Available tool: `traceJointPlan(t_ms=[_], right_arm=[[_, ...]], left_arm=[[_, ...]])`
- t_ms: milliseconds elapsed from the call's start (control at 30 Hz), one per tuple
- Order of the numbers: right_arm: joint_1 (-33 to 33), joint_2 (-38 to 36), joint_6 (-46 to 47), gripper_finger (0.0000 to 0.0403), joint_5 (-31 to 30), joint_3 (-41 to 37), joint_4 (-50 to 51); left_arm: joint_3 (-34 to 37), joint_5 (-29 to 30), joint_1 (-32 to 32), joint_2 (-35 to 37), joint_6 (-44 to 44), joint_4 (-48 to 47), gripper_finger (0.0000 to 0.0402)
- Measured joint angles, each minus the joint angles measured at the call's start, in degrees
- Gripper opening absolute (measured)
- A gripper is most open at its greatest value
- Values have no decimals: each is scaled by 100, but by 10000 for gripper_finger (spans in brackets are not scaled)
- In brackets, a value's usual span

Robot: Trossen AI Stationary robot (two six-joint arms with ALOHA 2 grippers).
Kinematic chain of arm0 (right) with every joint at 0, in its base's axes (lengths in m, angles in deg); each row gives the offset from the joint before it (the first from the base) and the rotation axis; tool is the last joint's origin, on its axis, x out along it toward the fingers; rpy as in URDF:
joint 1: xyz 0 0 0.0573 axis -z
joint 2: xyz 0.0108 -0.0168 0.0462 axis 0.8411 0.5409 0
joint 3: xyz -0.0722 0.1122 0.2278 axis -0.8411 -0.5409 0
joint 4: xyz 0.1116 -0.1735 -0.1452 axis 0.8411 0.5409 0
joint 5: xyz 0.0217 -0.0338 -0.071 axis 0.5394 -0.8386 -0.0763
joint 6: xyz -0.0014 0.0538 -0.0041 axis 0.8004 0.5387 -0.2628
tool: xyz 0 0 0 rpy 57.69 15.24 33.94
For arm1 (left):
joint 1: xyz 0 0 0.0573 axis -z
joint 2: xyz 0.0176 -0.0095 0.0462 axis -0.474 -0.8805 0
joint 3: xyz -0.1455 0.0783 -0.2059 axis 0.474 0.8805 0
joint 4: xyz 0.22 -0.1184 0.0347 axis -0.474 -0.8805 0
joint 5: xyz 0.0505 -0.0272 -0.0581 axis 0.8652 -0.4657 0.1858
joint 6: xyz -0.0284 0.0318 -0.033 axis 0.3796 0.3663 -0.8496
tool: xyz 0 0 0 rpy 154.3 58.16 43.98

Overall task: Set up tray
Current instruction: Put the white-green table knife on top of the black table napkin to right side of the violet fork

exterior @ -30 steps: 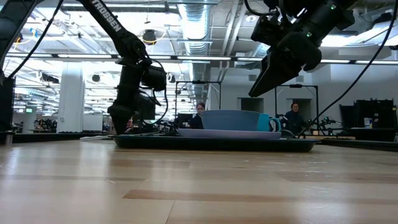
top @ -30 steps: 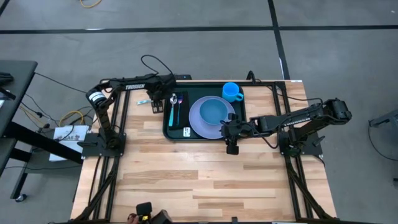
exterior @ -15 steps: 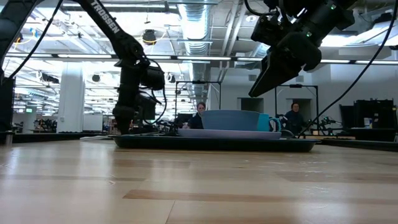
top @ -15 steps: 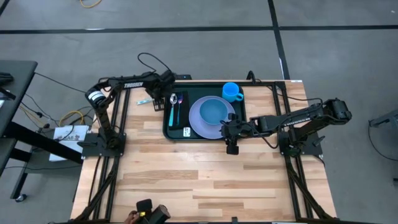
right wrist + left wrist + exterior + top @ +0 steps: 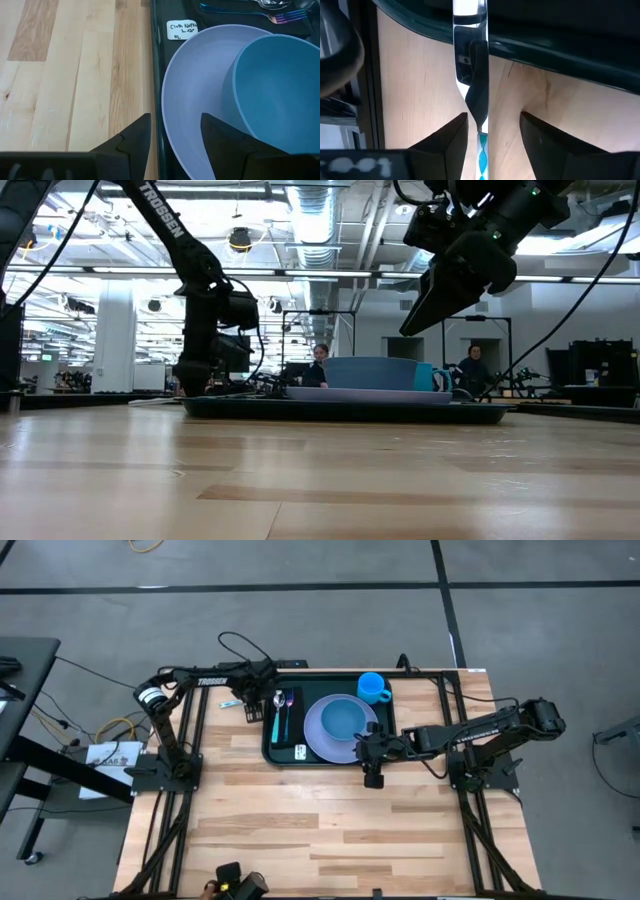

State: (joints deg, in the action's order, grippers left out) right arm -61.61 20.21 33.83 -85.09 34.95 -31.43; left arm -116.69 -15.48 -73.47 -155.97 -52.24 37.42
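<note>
Two dark arms reach over a pale wooden surface (image 5: 330, 820), whose lower half in the overhead frame lies bare. Just below the middle of that frame, right of centre, the right tool (image 5: 372, 772) hangs over the lower right corner of the tray (image 5: 385, 745), its fingers (image 5: 132, 135) parted and grasping nothing; its wrist camera looks past them at the tray's rim and the edge of a lavender plate (image 5: 318, 735). The tray itself, dark green-black with rounded corners, sits in the upper middle of the overhead frame, flat on the surface. On it the plate carries a blue bowl (image 5: 345, 720), and left of the plate lie a white label (image 5: 301, 751), a fork and a teal-handled spoon on a narrow black napkin (image 5: 295, 730). A blue cup (image 5: 373, 688) stands in the tray's upper right corner. At the tray's upper left corner, the left tool (image 5: 252, 703) is lowered close to the surface just outside the rim; its fingers (image 5: 445, 142) stand apart on either side of a knife (image 5: 472, 65) with a teal handle, whose blade crosses onto the tray's edge, not clenched on it. From surface height, two people (image 5: 320, 362) show small in the room beyond the tray.
</note>
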Motion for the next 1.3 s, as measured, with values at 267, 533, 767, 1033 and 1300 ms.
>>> traceJointPlan(t_ms=[267, 533, 767, 1033, 1300], right_arm=[[0, 0, -4, 164, 0, 0, -42], [0, 0, -9, 164, 0, 0, -42], [0, 0, -11, 164, 0, 0, -46], [0, 0, -11, 164, 0, 0, -48], [0, 0, -9, 164, 1, 0, -48]], left_arm=[[13, -70, 27, -17, -152, 38, 126], [15, -149, 34, -31, -485, -115, 21], [11, -131, 34, -33, -930, -239, 25], [-17, -76, 61, -26, -1442, -529, 8], [-321, 87, 278, -66, -1904, -1456, 11]])
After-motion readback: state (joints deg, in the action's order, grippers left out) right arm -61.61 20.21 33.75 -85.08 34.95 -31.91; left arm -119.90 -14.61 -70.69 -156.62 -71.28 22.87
